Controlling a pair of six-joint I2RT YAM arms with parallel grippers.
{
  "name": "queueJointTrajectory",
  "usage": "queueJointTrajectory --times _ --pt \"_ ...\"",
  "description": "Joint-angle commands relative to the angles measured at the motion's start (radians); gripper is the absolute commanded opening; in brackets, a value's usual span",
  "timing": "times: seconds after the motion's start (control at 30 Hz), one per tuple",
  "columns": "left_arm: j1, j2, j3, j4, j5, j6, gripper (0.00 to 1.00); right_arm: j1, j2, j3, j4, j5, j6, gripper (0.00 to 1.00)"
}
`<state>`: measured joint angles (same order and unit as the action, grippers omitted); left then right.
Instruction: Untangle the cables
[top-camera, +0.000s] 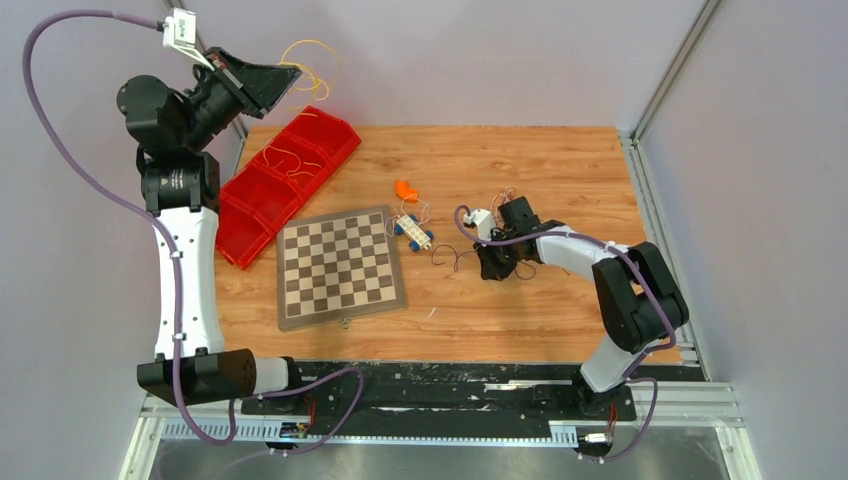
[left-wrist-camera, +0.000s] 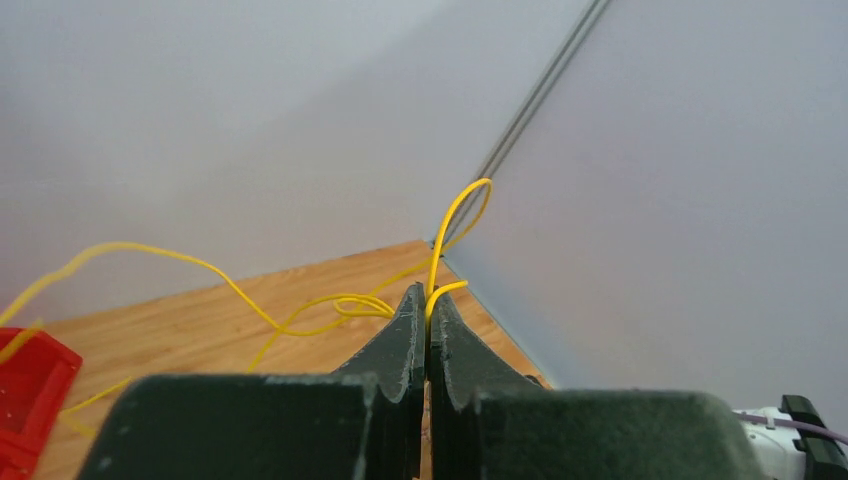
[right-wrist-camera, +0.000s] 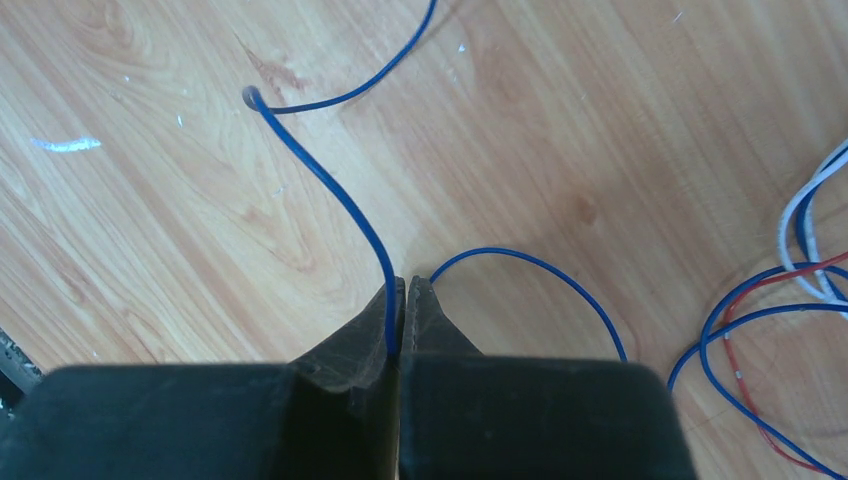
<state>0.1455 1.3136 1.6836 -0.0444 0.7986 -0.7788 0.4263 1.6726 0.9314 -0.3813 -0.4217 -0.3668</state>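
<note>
We see the left gripper (left-wrist-camera: 427, 300) raised high at the far left, its 2 dark, matte, wedge-shaped fingers pressed together and pinching a thin, glossy yellow wire (left-wrist-camera: 441, 235). The wire arches in 1 narrow loop above the tips, and its other strands sag in long, loose curves toward the red plastic tray (top-camera: 252, 215). That tray is opaque and split into compartments, it lies slantwise at the far left of the wooden table (top-camera: 560, 170), and a few yellow strands curl inside it. The right gripper (right-wrist-camera: 408, 285) sits low over the table right of centre, its 2 fingers likewise closed tight on a thin blue wire (right-wrist-camera: 330, 185), which runs from the tips in a smooth bend to a sharp kink and then curves away. Just behind it, loose white, red and blue strands (right-wrist-camera: 800, 235) lie overlapping on the pale, grained laminate. Between the 2 arms lies a flat, square chessboard (top-camera: 340, 268) of brown and cream squares. Right of it are a small orange piece (top-camera: 404, 190) and a little blue and white block (top-camera: 414, 232) with fine wires curling around it.
</note>
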Motion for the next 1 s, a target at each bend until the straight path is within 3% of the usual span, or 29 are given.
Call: queueJointTrajectory --times 0.0,0.2,0.53,0.73,0.97 --pt "0.020 0.041 0.041 -0.060 -0.003 0.096 0.00 0.005 -0.011 0.039 -0.040 0.015 -0.033 0.00" --pt "0.082 0.110 0.047 -0.206 -0.081 0.309 0.00 0.003 -0.048 0.089 -0.092 -0.041 0.005 0.00" --pt "0.139 0.287 0.005 -0.274 -0.008 0.675 0.00 0.003 -0.044 0.138 -0.143 -0.098 0.035 0.00" --pt "0.166 0.425 0.056 -0.252 0.007 0.818 0.00 0.003 -0.014 0.167 -0.169 -0.125 0.046 0.00" --pt "0.216 0.591 0.170 -0.256 0.003 0.876 0.00 0.004 0.026 0.199 -0.191 -0.126 0.046 0.00"
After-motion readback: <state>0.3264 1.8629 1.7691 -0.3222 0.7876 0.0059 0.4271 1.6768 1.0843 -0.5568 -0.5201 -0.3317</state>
